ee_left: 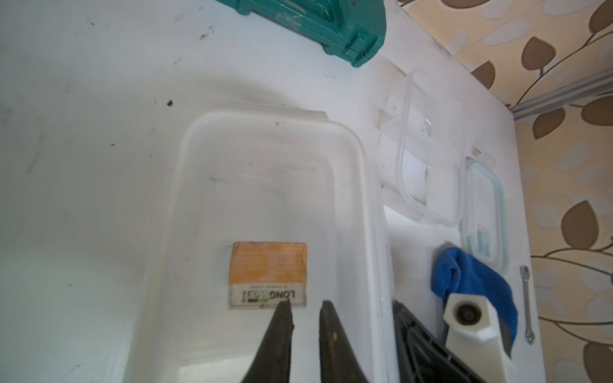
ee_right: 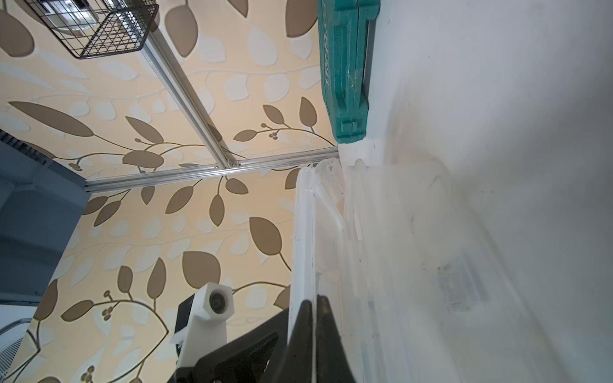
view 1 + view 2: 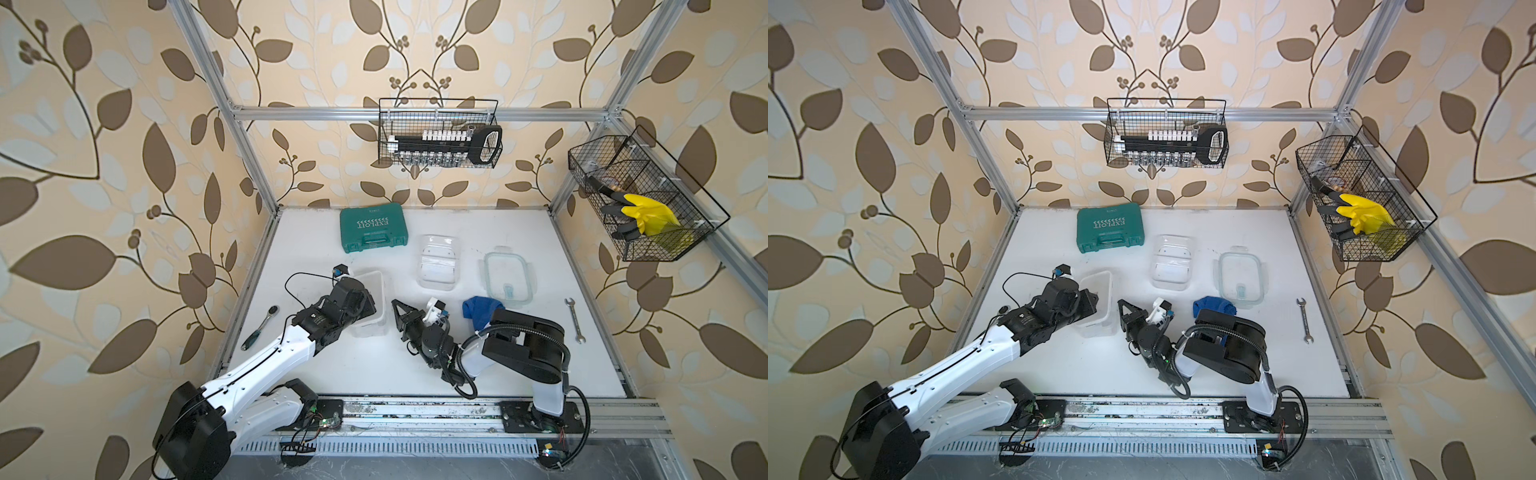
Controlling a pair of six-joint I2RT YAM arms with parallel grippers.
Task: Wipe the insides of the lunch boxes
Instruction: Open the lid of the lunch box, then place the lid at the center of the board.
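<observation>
While the right gripper [image 2: 313,303] pinches its wall, the lunch box [image 3: 372,282] sits mouth up, long axis front to back; the left gripper [image 1: 305,308] hangs inside, slightly parted, empty.

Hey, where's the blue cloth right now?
In both top views the blue cloth lies bunched on the right half of the table, against the near edge of the green-rimmed lid and partly hidden by the right arm.

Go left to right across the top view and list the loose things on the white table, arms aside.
Ratchet → frosted lunch box → clear lunch box → green-rimmed lid → wrench. Teal case and blue cloth sit behind or in front of neighbours, so skipped.
</observation>
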